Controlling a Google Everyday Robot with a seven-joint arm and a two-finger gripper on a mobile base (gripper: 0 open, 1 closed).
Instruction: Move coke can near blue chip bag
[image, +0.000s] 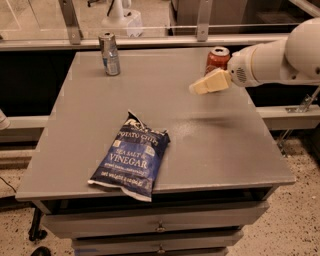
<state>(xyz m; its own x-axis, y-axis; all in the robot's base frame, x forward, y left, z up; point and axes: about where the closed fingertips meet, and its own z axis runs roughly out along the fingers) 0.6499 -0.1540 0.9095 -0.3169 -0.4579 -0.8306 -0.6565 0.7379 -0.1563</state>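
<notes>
The coke can (217, 57), red with a silver top, stands upright at the far right of the grey table (200, 150); its lower part is hidden behind my arm. My gripper (199, 87), with cream-coloured fingers, hovers above the table just in front and left of the can, reaching in from the right. The blue chip bag (131, 156) lies flat near the table's front edge, left of centre, well away from the can and the gripper.
A slim silver-and-blue can (109, 53) stands upright at the table's far left. A glass railing (150, 30) runs behind the table. Drawers (160, 227) sit under the tabletop. The white arm (280, 57) spans the right side.
</notes>
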